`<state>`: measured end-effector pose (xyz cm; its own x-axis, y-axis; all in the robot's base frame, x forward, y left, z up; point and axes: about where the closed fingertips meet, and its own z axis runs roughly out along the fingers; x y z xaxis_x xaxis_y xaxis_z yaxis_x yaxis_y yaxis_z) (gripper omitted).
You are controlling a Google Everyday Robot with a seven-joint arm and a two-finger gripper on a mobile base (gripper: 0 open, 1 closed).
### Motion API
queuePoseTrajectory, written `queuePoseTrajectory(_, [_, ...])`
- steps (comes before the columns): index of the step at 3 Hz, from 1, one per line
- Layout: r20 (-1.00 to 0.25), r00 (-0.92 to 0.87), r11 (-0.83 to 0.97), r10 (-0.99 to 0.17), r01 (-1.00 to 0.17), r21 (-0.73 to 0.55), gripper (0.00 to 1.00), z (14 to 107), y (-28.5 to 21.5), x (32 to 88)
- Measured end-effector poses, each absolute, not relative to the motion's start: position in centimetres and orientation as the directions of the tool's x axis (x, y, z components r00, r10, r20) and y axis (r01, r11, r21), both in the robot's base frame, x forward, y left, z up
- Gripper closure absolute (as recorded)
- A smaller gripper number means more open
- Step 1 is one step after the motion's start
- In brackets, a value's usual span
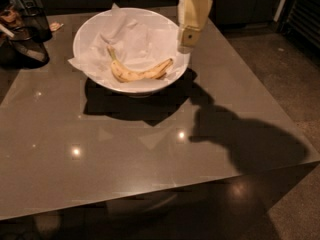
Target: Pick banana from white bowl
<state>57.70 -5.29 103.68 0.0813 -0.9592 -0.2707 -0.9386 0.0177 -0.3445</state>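
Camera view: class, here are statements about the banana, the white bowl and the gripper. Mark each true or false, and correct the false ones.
1. The banana lies inside the white bowl. True.
2. The gripper holds the banana. False: it is over the bowl's right rim, apart from the banana.
3. Crumpled white paper lines the bowl. True.
4. The bowl stands on the floor. False: it stands on the table.
5. The banana's stem points toward the gripper. False: the stem end is on the left, away from the gripper.
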Motion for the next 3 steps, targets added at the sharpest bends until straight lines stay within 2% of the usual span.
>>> queuePoseTrajectory(2, [-0.314,0.108,-0.02,-0.943,-0.963,-0.27,0.0,102.2,-1.6,61.7])
queuePoseTrajectory(3, [-0.303,0.127,-0.055,-0.945,-0.971,-0.234,0.1,99.9,0.3,63.2])
